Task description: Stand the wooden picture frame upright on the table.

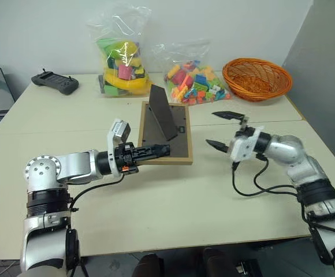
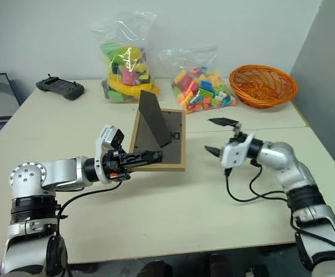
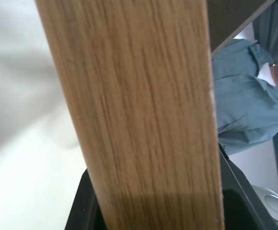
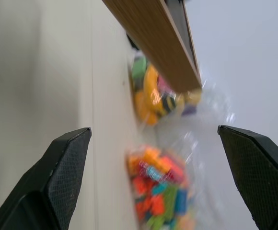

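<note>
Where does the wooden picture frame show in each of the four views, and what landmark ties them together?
Left eye view: wooden picture frame at centre, back panel up, stand raised, near edge in the left gripper.
Right eye view: centre, slightly left.
Left wrist view: its wood edge runs up the middle, close to the camera.
Right wrist view: its edge crosses the upper middle.
Shared landmark: the bags of colourful toys behind the frame, also in the right wrist view.

Orange wicker basket point(image 1: 256, 79) is seen far beyond the right gripper, toward the back corner. Clear bag of small colourful blocks point(image 1: 194, 83) is placed just beside it, ahead of both grippers. Taller bag of bigger toys point(image 1: 121, 63) sits next along. Black handheld controller point(image 1: 55, 82) is laid well beyond the left gripper.
</note>
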Available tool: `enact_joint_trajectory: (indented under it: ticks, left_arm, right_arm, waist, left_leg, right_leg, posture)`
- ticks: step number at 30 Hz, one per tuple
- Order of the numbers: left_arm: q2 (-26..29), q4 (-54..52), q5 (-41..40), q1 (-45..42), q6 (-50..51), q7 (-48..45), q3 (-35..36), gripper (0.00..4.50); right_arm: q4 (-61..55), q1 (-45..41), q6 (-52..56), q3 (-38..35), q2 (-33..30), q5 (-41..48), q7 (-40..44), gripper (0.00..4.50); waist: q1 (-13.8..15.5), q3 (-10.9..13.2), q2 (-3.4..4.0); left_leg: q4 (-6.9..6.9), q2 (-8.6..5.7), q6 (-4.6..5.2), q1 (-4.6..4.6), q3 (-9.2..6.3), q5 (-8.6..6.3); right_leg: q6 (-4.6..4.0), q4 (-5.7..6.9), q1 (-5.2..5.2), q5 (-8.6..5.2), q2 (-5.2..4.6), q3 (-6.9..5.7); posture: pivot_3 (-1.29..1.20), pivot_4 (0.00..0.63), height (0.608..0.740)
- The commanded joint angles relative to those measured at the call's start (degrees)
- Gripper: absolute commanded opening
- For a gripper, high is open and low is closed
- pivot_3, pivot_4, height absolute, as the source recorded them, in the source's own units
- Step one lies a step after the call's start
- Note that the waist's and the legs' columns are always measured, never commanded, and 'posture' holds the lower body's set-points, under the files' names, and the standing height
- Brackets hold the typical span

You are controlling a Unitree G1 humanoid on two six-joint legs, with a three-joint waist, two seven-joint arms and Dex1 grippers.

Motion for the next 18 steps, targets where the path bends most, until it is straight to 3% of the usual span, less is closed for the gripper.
enact_joint_trajectory:
  ticks: [1, 6, 18]
  left_arm:
    - [-0.02, -5.67, -4.14, 1.72, -3.54, 0.25, -1.45, 1.29]
    - [0.49, -9.25, -4.14, 4.11, -5.40, -1.10, -2.79, 1.29]
    - [0.87, -10.36, -4.14, 4.48, -6.64, -3.22, -3.63, 1.29]
  right_arm:
    - [3.60, -5.83, -6.37, 1.84, 1.53, -11.77, -15.25, 4.50]
    - [7.72, -9.64, -9.49, 5.09, 3.11, -16.60, -23.48, 4.50]
    - [11.92, -13.52, -10.94, 10.02, 2.66, -22.61, -33.75, 1.99]
  waist:
    - [0.20, 0.00, 0.00]
    - [0.58, 0.01, -0.02]
    - [0.23, 0.01, -0.02]
  left_leg:
    - [0.00, -0.01, -0.01, -0.01, 0.02, 0.01]
    - [0.02, -0.06, -0.04, -0.01, 0.04, 0.02]
    - [0.02, -0.05, -0.04, 0.04, 0.06, 0.03]
  right_leg:
    - [0.00, -0.01, 0.00, 0.00, 0.00, 0.00]
    - [-0.01, -0.04, 0.05, 0.00, -0.02, -0.01]
    - [-0.01, -0.05, 0.13, 0.00, -0.02, -0.01]
  posture:
    - [0.00, 0.150, 0.740]
    - [0.00, 0.150, 0.740]
    - [0.00, 0.150, 0.740]
